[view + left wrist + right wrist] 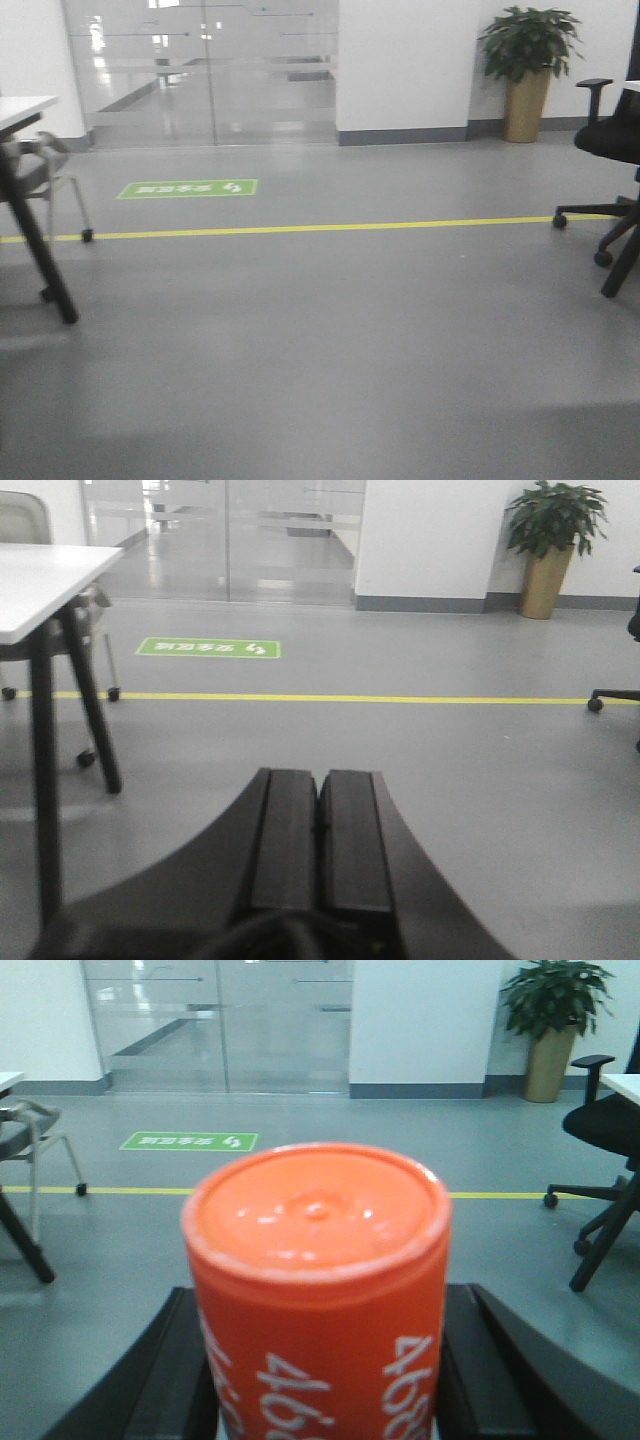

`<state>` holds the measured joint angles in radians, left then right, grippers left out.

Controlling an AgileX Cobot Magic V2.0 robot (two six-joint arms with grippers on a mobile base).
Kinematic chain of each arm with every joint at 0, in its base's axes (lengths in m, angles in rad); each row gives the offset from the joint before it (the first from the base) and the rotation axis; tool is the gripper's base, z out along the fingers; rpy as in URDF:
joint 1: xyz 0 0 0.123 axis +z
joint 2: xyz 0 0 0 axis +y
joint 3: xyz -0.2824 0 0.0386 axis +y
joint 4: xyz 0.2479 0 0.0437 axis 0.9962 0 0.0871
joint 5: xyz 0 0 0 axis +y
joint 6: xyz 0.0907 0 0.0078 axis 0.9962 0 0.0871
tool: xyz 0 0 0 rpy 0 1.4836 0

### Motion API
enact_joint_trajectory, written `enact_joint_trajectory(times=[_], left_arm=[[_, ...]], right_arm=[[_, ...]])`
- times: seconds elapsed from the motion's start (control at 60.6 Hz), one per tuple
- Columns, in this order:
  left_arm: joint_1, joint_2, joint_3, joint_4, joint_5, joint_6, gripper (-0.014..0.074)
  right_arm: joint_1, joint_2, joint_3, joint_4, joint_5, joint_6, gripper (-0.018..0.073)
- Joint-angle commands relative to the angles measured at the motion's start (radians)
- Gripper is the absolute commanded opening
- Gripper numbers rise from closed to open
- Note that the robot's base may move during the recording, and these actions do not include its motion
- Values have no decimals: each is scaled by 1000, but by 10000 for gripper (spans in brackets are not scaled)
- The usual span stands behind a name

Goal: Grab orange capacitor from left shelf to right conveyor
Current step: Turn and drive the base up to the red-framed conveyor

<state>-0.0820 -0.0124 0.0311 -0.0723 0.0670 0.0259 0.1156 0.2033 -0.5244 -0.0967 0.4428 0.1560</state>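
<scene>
Front view: grey floor point(320, 380) and a yellow line point(300, 229) — neither shelf nor conveyor shows.

Left wrist view: the left gripper point(320, 780) is held level, its pads pressed together on nothing.

Right wrist view: the right gripper point(320, 1305), also level, clamps the orange capacitor point(318, 1250) between its 2 fingers. The capacitor's long axis looks upright — its base is cropped.

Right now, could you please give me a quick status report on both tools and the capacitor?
Left tool shut, empty. Right tool shut on orange capacitor. Neither shelf nor conveyor in view. Desk off left, office chair off right.
</scene>
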Motion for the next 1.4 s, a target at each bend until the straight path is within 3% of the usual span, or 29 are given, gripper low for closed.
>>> enact_joint_trajectory(times=[0.0,1.386], left_arm=[[-1,-13,-3,-2,-88,-1,-127],[3,-13,-3,-2,-88,-1,-127]], right_arm=[[-2,12,-28,-14,-94,-9,99],[-2,12,-28,-14,-94,-9,99]])
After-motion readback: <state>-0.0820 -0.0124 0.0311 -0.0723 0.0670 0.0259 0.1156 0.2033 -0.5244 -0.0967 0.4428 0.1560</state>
